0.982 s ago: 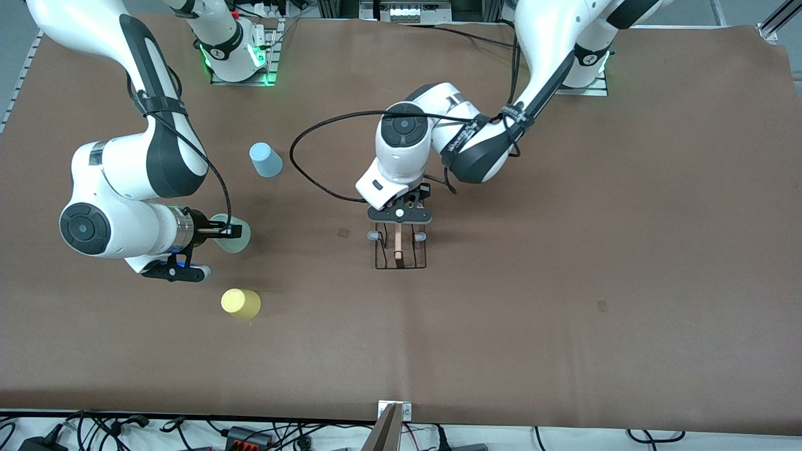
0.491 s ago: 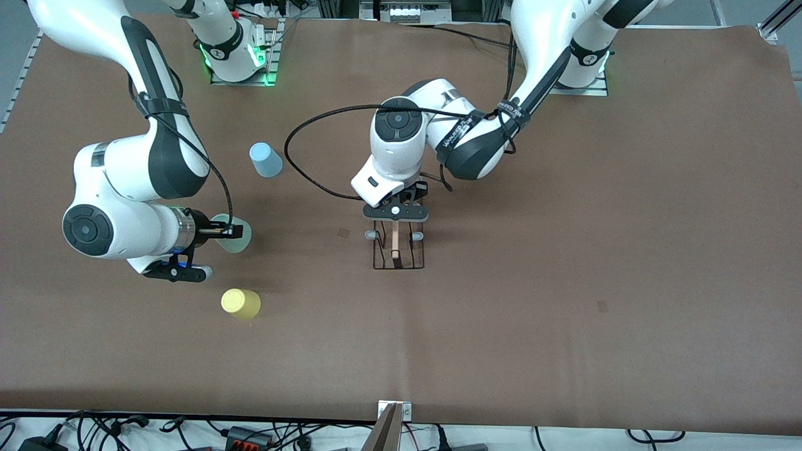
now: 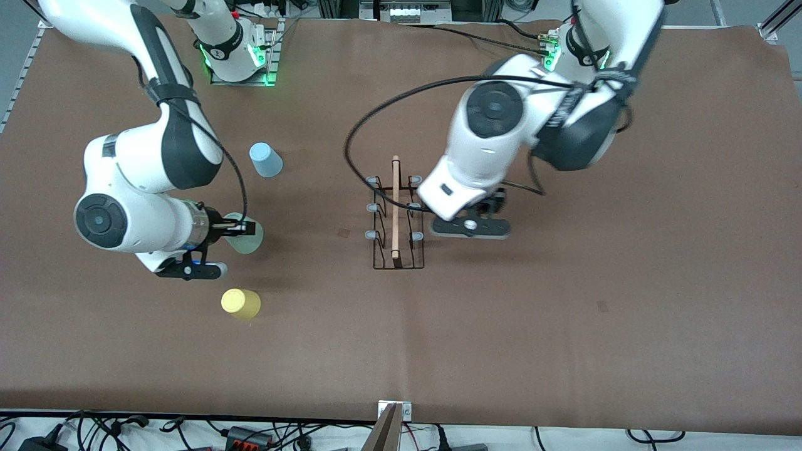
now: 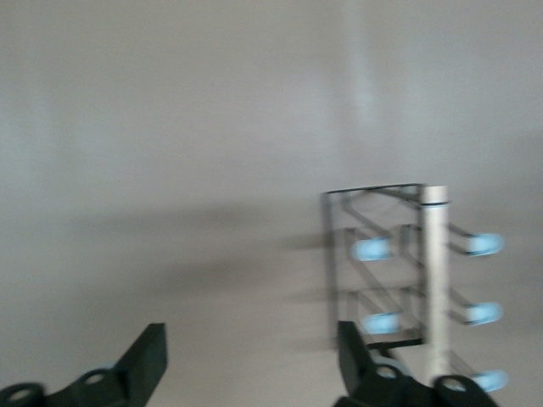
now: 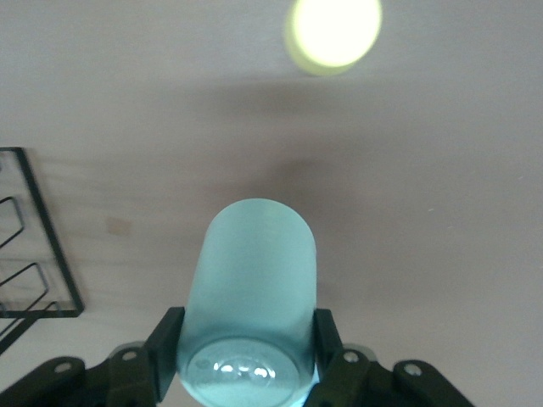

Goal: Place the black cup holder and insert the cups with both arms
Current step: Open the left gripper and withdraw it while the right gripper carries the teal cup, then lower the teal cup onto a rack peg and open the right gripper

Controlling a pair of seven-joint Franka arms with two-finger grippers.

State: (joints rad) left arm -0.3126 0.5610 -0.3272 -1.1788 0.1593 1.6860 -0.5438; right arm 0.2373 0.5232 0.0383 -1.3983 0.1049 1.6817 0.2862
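Note:
The black cup holder [image 3: 395, 220] stands on the brown table near the middle, its wooden rod on top and its pegs bare. It also shows in the left wrist view [image 4: 416, 271] and at the edge of the right wrist view [image 5: 30, 246]. My left gripper [image 3: 482, 213] is open and empty, up in the air beside the holder; its fingers [image 4: 144, 365] stand wide apart. My right gripper [image 3: 241, 230] is shut on the pale green cup [image 5: 250, 288], held on its side high over the table. The yellow cup [image 3: 240, 303] and light blue cup [image 3: 265, 160] stand upside down.
The yellow cup is nearer to the front camera than the held green cup, the blue cup farther. Both are toward the right arm's end. A black cable [image 3: 376, 119] loops from the left arm over the table above the holder.
My left gripper has let go of the holder's rod and swung up and away toward the left arm's end. The holder now stands free. My right gripper with the green cup shifted slightly toward the holder.

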